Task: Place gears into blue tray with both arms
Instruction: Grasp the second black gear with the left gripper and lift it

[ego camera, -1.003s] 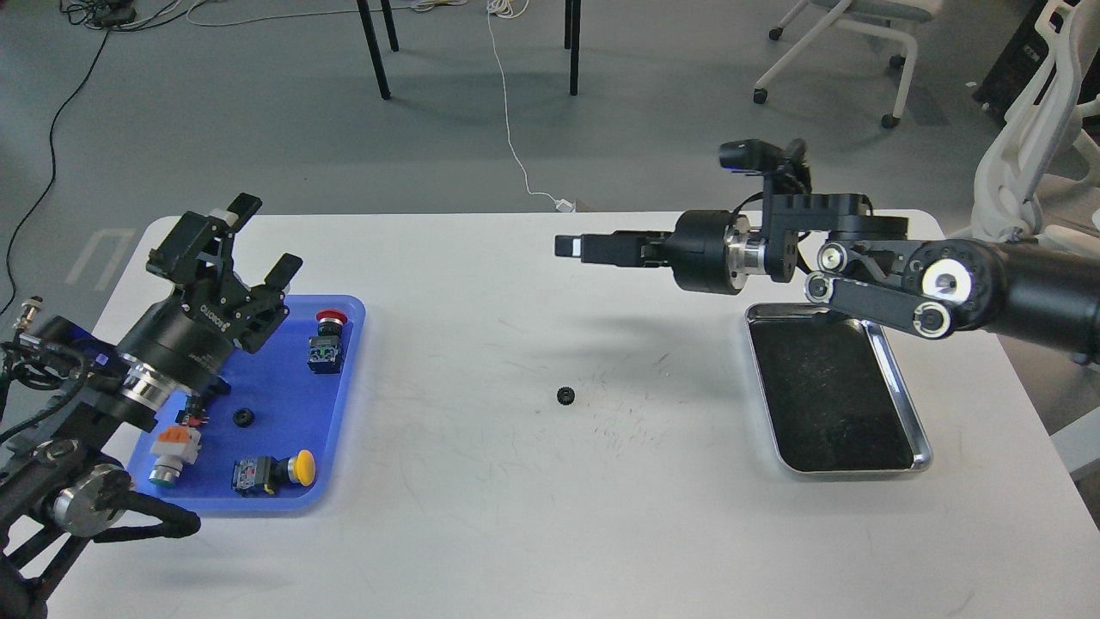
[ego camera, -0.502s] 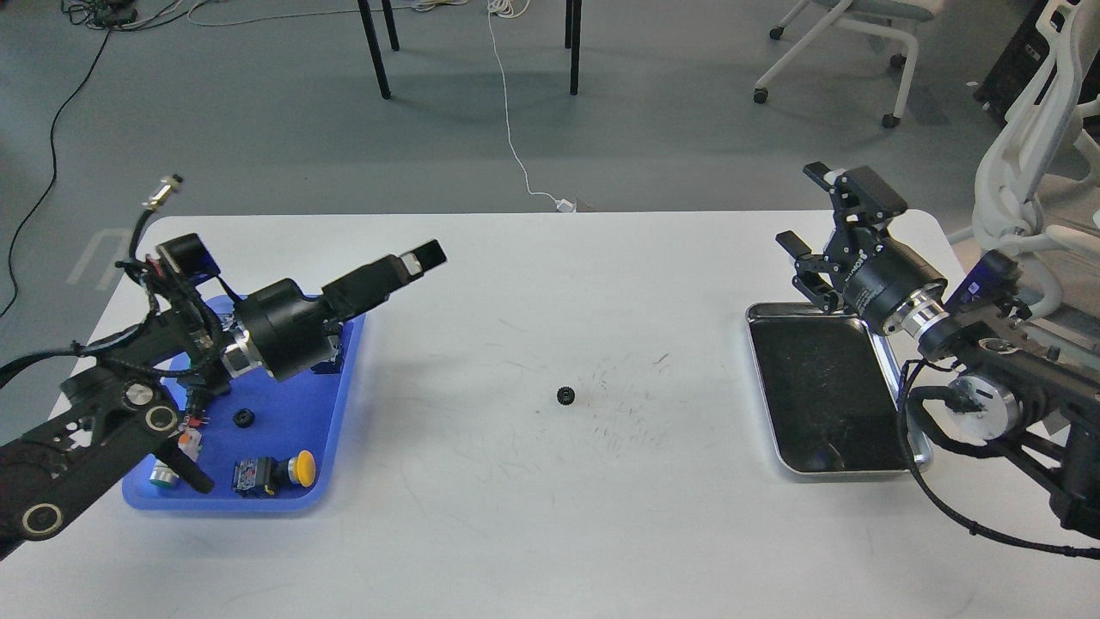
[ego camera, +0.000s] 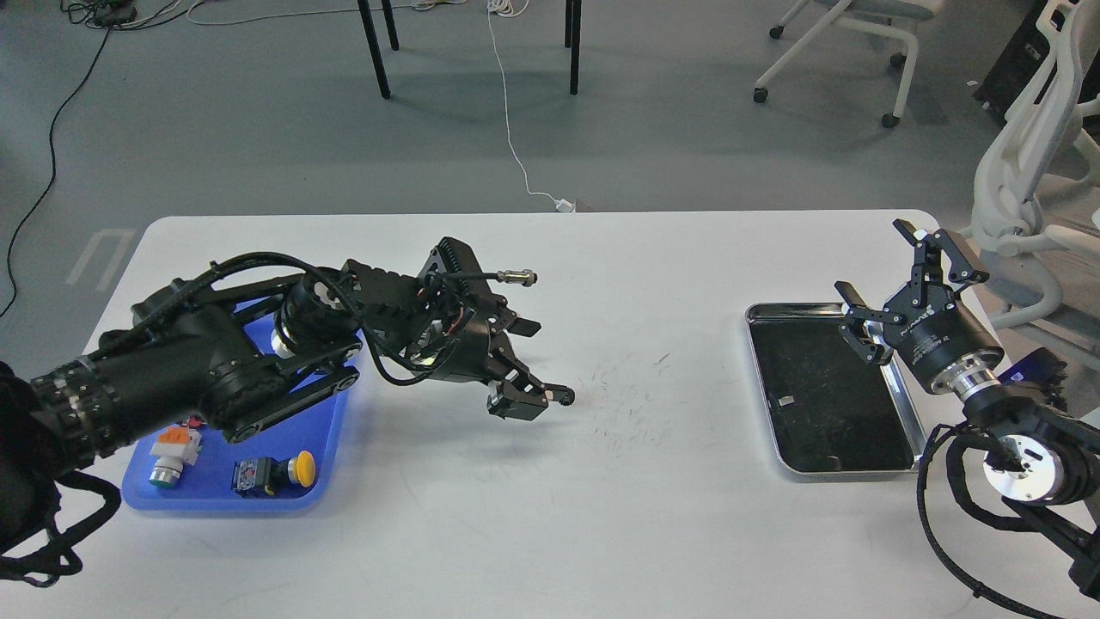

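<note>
One small black gear [ego camera: 565, 395] lies on the white table near its middle. My left arm reaches across from the blue tray [ego camera: 322, 447], and my left gripper [ego camera: 545, 363] hangs over the gear, open. Its nearer fingertip [ego camera: 550, 394] is right beside the gear, and I cannot tell whether they touch. The arm hides most of the blue tray. My right gripper [ego camera: 875, 258] is open and holds nothing, above the far right corner of the silver tray.
The blue tray's near end holds a yellow-capped switch [ego camera: 275, 473] and an orange-and-white switch [ego camera: 168, 453]. A silver tray with black lining [ego camera: 898, 391] sits at the right. Chairs and cables are on the floor beyond the table.
My left arm swung right from the blue tray and came down at the gear in the middle. My right arm drew back toward the right edge and sank lower.
</note>
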Motion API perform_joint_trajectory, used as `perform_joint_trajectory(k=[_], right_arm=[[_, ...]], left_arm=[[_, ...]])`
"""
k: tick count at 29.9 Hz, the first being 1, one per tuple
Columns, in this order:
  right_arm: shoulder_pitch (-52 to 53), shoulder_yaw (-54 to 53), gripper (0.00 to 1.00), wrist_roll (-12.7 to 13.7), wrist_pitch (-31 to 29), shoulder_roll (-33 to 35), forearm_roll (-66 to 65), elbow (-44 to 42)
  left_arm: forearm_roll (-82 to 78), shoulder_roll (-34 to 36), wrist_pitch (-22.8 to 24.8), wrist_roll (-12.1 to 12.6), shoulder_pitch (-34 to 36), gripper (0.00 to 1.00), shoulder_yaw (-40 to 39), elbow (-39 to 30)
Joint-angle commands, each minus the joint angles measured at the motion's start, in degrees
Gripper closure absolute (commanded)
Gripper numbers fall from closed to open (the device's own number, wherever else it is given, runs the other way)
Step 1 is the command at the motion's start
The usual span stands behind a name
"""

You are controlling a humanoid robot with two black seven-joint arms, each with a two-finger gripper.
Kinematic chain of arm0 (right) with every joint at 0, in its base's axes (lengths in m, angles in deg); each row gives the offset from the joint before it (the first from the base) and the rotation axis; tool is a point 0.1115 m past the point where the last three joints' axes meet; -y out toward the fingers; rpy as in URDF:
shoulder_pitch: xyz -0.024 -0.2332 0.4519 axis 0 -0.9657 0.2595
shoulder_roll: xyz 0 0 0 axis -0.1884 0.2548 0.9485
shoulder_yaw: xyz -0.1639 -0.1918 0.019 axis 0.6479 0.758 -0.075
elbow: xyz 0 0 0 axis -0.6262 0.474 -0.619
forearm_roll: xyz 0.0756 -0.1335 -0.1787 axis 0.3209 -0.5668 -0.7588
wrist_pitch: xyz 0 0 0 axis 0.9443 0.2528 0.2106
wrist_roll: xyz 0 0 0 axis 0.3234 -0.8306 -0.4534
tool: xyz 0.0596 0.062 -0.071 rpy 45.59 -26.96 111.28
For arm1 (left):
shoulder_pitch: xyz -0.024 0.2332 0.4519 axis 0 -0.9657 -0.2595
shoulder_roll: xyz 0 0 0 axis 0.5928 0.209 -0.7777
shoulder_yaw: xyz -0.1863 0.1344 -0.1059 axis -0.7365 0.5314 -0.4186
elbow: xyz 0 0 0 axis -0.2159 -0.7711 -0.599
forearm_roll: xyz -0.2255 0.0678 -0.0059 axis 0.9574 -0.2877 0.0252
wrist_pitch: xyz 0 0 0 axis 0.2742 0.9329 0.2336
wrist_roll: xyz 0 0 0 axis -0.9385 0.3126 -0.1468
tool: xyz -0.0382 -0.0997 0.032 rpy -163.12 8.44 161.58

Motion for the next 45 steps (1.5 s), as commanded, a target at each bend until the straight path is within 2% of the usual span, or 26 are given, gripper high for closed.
perform_joint_trajectory(k=[1, 21, 22, 25, 27, 30, 33, 36, 39, 45], right_arm=[[-0.52, -0.09, 0.02, 0.00, -0.07, 0.20, -0.01, 0.01], [-0.61, 0.09, 0.02, 0.00, -0.07, 0.20, -0.10, 0.01], [-0.61, 0.09, 0.02, 0.00, -0.07, 0.20, -0.10, 0.01], [-0.61, 0.09, 0.02, 0.00, -0.07, 0.20, -0.10, 0.01], [-0.61, 0.18, 0.02, 0.00, -0.07, 0.20, -0.10, 0.01], [-0.61, 0.27, 0.02, 0.00, -0.07, 0.20, -0.19, -0.08], [-0.61, 0.27, 0.02, 0.00, -0.07, 0.29, -0.19, 0.01], [-0.61, 0.27, 0.02, 0.00, -0.07, 0.20, -0.19, 0.01], [-0.61, 0.27, 0.02, 0.00, -0.07, 0.20, -0.19, 0.01], [-0.52, 0.53, 0.02, 0.00, 0.02, -0.50, -0.36, 0.01]], left_arm=[[0.00, -2.29, 0.03, 0.00, 0.61, 0.21, 3.51, 3.32], [0.00, -9.06, -0.75, 0.00, -0.54, 0.42, 3.70, 10.45], [0.00, -9.32, -0.84, 0.00, -0.54, 0.45, 3.70, 10.71], [0.00, -9.76, -0.84, 0.00, -0.54, 0.63, 3.87, 11.33], [0.00, -9.68, -0.93, 0.00, -0.54, 0.69, 4.14, 11.33], [0.00, -9.33, -0.93, 0.00, -0.54, 0.83, 4.14, 11.33], [0.00, -9.06, -0.93, 0.00, -0.54, 0.89, 4.14, 11.33], [0.00, -8.80, -1.02, 0.00, -0.19, 0.89, 3.87, 10.63], [0.00, -5.91, -1.89, 0.00, 0.69, 0.89, 3.17, 7.48], [4.04, 11.21, -1.64, 0.00, 4.65, 0.88, 3.17, -8.25]])
